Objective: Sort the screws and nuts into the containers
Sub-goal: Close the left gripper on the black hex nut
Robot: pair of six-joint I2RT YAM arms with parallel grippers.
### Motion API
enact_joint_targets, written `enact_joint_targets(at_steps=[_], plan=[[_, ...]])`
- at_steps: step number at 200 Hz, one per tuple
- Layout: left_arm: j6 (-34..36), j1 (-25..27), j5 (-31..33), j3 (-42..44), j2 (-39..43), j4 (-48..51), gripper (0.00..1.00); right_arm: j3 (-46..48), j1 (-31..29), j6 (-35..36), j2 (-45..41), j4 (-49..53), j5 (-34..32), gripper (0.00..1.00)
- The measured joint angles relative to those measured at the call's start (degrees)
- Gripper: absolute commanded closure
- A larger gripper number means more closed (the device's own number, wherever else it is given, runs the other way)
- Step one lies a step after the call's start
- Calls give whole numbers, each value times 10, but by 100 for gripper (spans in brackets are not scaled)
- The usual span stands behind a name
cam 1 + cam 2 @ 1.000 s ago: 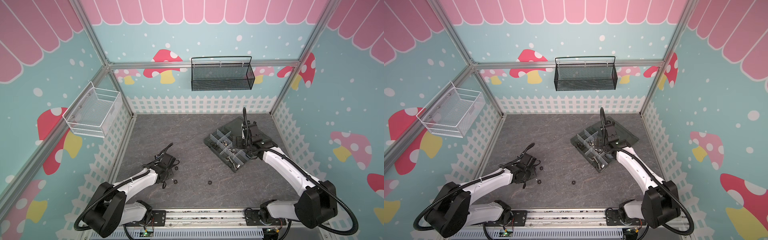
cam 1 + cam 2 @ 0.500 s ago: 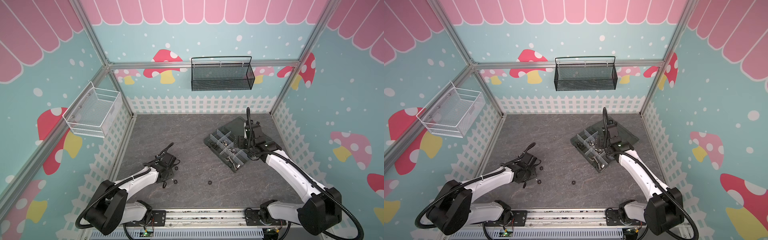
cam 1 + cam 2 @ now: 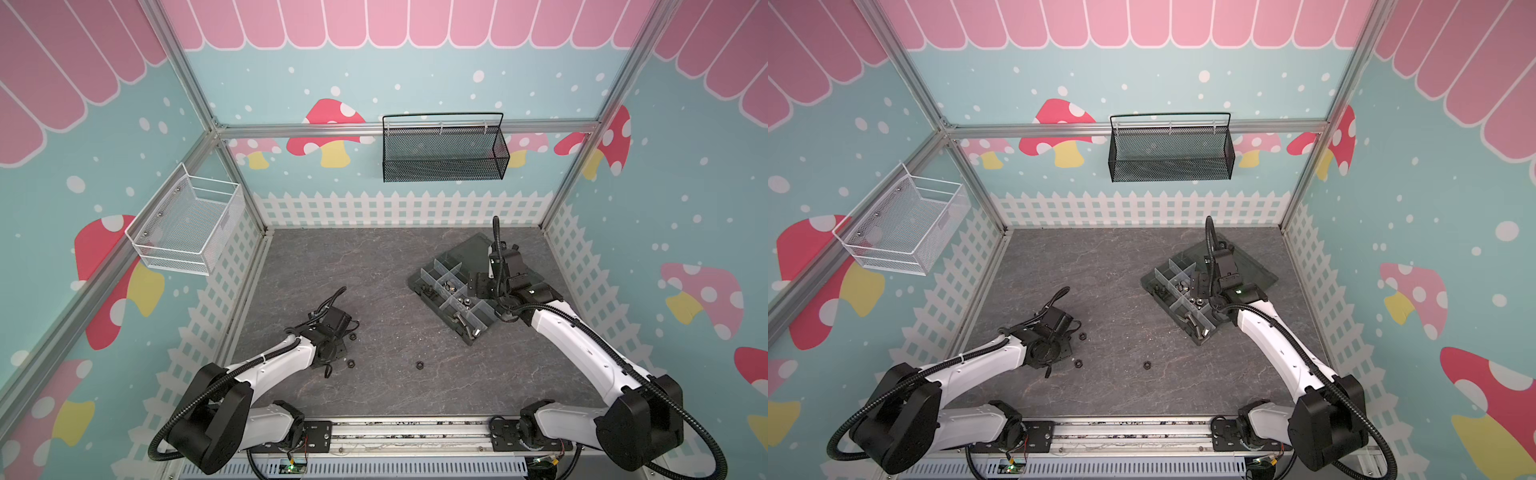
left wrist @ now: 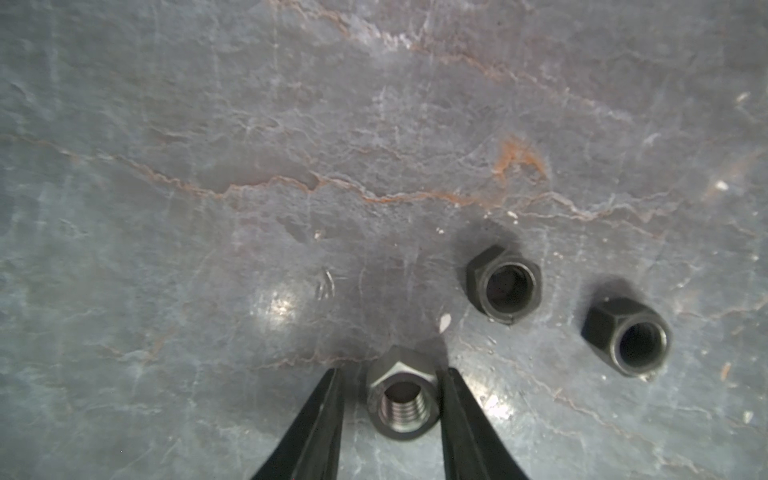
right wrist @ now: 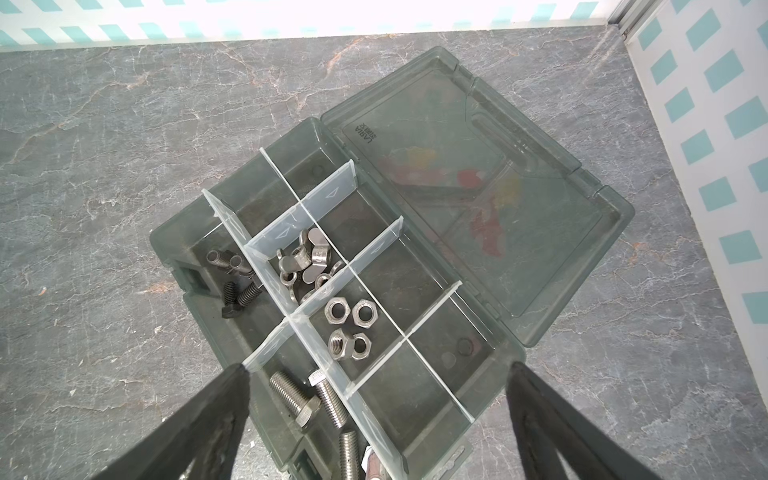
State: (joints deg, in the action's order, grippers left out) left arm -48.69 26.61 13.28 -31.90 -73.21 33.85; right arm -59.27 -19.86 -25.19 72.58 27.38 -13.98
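Now, left pincer: narrowly parted, straddling a dark hex nut on the desk, a gap showing on one side.
Loose nuts: two more black nuts just beside it, toward the desk's front edge, left of middle.
Right pincer: spread wide, empty, above the organizer box.
Box: near the desk's right edge, lid open; silver nuts and silver screws in separate compartments.

Counter: dark grey stone pattern, pale and rust veins.
Loose nuts: black.
Organizer box: smoky grey, translucent; dividers whitish clear.
Boxed nuts: silver.
Silver screws; black screws.
Walls: teal, white dots, red mushrooms, pink scallops.
Black basket; white basket.
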Motion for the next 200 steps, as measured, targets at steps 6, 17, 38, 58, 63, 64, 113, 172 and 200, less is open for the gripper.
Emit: enact_joint_targets(at_steps=[6,17,38,58,63,64,113,172,200], plan=[[0,0,0,0,0,0,62,0,0,0,0,0,0,3],[0,-2,1,0,-1,0,64,0,0,-2,0,0,0,3],[0,-3,2,0,-1,0,65,0,0,-2,0,0,1,2],[0,-6,2,0,-2,0,66,0,0,-2,0,0,3,3],[0,-8,2,0,-2,0,67,0,0,-3,0,0,3,3],[0,-8,2,0,-2,-1,67,0,0,-3,0,0,4,3],[1,-16,2,0,-2,-6,81,1,0,-5,0,0,5,3],[10,-14,-1,0,-2,-11,87,3,0,-6,0,0,7,3],[18,12,-7,-9,0,-8,87,4,0,-10,0,0,10,3]])
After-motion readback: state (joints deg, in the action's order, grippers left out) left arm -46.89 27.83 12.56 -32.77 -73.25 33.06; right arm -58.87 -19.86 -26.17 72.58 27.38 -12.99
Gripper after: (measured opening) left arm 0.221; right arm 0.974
